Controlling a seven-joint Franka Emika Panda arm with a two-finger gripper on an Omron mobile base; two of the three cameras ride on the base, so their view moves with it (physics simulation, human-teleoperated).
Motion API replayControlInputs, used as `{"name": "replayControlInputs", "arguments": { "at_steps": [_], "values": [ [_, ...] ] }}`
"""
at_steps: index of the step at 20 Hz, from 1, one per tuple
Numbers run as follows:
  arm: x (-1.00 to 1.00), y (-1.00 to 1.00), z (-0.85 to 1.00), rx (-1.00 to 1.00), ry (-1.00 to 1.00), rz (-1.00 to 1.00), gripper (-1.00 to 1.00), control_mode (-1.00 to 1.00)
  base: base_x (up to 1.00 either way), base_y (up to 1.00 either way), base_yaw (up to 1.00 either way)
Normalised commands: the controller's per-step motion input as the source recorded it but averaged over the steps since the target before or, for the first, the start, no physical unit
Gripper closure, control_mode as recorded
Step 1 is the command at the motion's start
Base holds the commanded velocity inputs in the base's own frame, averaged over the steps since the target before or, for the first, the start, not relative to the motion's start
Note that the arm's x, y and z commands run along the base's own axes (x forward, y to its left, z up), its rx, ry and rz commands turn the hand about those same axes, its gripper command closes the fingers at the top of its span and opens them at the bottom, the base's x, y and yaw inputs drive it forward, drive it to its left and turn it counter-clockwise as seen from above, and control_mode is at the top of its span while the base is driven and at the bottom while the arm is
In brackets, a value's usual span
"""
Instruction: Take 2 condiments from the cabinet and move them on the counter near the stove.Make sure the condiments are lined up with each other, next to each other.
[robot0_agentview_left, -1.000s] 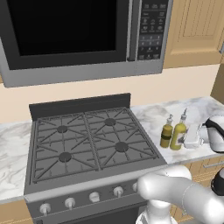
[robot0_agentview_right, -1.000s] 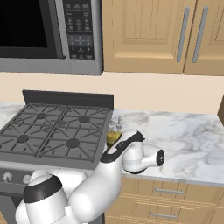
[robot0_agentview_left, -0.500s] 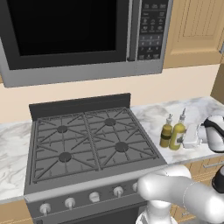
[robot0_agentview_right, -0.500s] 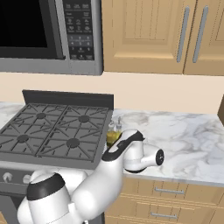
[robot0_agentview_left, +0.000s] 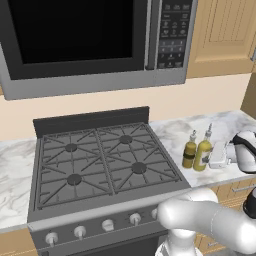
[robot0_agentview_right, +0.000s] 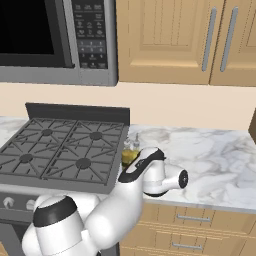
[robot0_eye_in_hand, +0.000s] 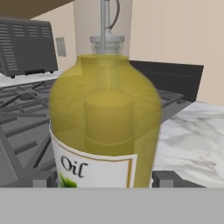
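Both condiments stand side by side on the white marble counter (robot0_agentview_left: 175, 132) just right of the stove (robot0_agentview_left: 105, 160). The olive-green bottle (robot0_agentview_left: 189, 151) is nearer the stove and the yellow bottle (robot0_agentview_left: 203, 154) is to its right. My gripper (robot0_agentview_left: 210, 156) reaches in from the right at the yellow bottle. In the hand view the yellow bottle (robot0_eye_in_hand: 105, 122) with its white "Oil" label sits between the fingertips (robot0_eye_in_hand: 43, 179), which are open on either side of it. From the right base view a bottle (robot0_agentview_right: 131, 156) peeks out behind my arm. The cabinet is in view.
A microwave (robot0_agentview_left: 90, 40) hangs over the stove (robot0_agentview_right: 65, 155). Panelled wooden door cabinets (robot0_agentview_right: 185, 40) hang above the counter (robot0_agentview_right: 215, 160) on the right. A grey slatted appliance (robot0_eye_in_hand: 26, 43) stands beyond the stove in the hand view.
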Motion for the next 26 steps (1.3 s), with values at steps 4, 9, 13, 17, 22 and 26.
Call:
{"name": "replayControlInputs", "arguments": {
  "at_steps": [4,9,13,17,22,26],
  "values": [
    [0.00,0.00,0.00,0.00,0.00,0.00,1.00,-1.00,0.00,0.00,0.00],
    [0.00,0.00,0.00,0.00,0.00,0.00,1.00,-1.00,0.00,0.00,0.00],
    [0.00,0.00,0.00,0.00,0.00,0.00,1.00,-1.00,0.00,0.00,0.00],
    [0.00,0.00,0.00,0.00,0.00,0.00,-1.00,-1.00,0.00,0.00,0.00],
    [0.01,0.00,0.00,0.00,-0.02,0.00,-1.00,-1.00,0.00,0.00,0.00],
    [0.00,0.02,0.00,0.00,-0.06,0.00,-1.00,-1.00,0.00,0.00,0.00]
  ]
}}
